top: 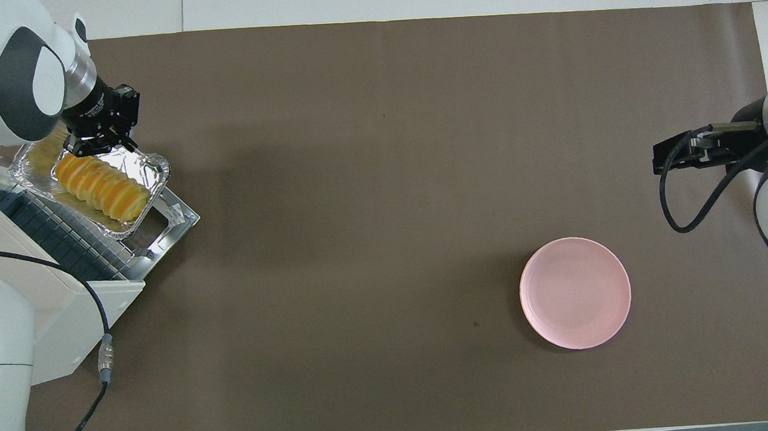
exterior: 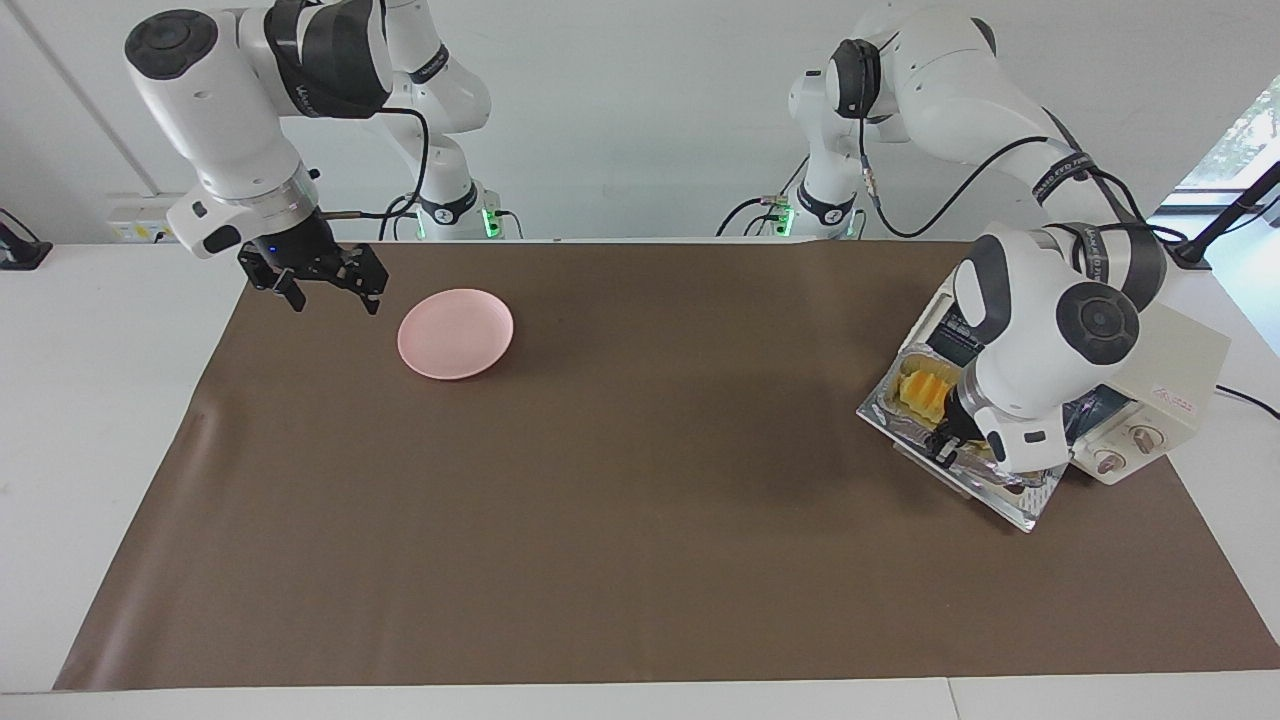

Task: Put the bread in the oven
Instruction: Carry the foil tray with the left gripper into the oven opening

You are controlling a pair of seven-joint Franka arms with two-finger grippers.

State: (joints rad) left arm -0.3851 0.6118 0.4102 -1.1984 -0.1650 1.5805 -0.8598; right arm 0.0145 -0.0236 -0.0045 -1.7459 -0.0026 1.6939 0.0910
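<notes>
The bread (top: 99, 188) (exterior: 922, 392), a ridged yellow-orange loaf, lies in a crinkled foil tray (top: 156, 168) (exterior: 888, 412). My left gripper (top: 96, 145) (exterior: 945, 447) is shut on the tray's rim and holds it over the lowered glass door (top: 174, 221) (exterior: 1030, 503) of the oven (exterior: 1180, 365) (top: 64, 328), at its mouth. The oven is cream-white and stands at the left arm's end of the table. Part of the tray is hidden by the left wrist in the facing view. My right gripper (exterior: 325, 288) (top: 670, 156) waits open and empty over the mat's edge at the right arm's end.
A round pink plate (exterior: 455, 333) (top: 575, 292) sits on the brown mat (exterior: 620, 480), beside the right gripper and toward the right arm's end. The oven's two knobs (exterior: 1128, 450) face away from the robots. A black cable (exterior: 1250, 400) trails from the oven.
</notes>
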